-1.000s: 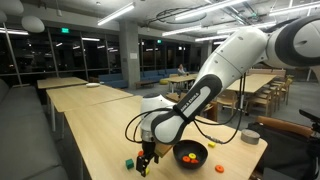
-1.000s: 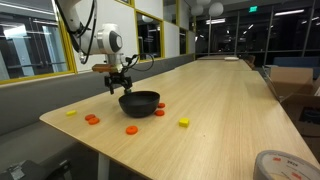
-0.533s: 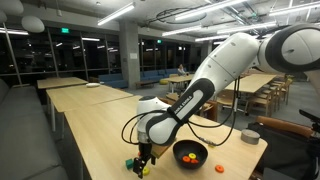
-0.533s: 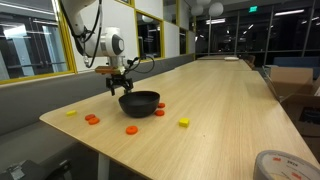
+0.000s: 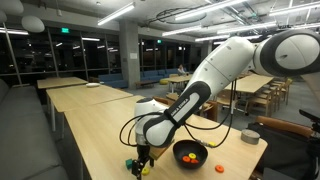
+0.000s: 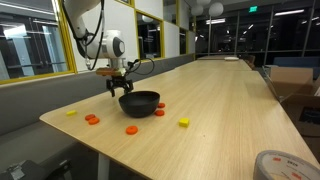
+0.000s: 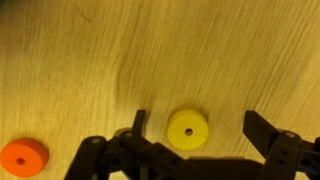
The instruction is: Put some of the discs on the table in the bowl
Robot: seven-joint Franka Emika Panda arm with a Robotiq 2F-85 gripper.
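Note:
In the wrist view a yellow disc (image 7: 187, 128) lies flat on the pale wood table (image 7: 200, 50), between my gripper's (image 7: 200, 128) open fingers (image 7: 262, 130), nearer the left one. An orange disc (image 7: 23, 157) lies at the lower left. In both exterior views the gripper (image 5: 143, 158) (image 6: 119, 85) hangs low over the table just beside the black bowl (image 5: 190, 153) (image 6: 139, 102). Orange pieces show inside the bowl (image 5: 188, 157). Several more discs lie around it, among them an orange one (image 6: 130, 129), a red one (image 6: 159, 112) and a yellow one (image 6: 184, 122).
A small green cube (image 5: 129, 163) sits by the gripper. The table's near edge (image 6: 100, 145) runs close to the loose discs. A cardboard box (image 6: 290, 80) and a tape roll (image 6: 283, 165) stand off to the side. Similar tables (image 5: 80, 95) stand farther back.
The gripper has shifted a little sideways away from the bowl and lower toward the table. Its jaws have stayed open. The discs and bowl have not moved.

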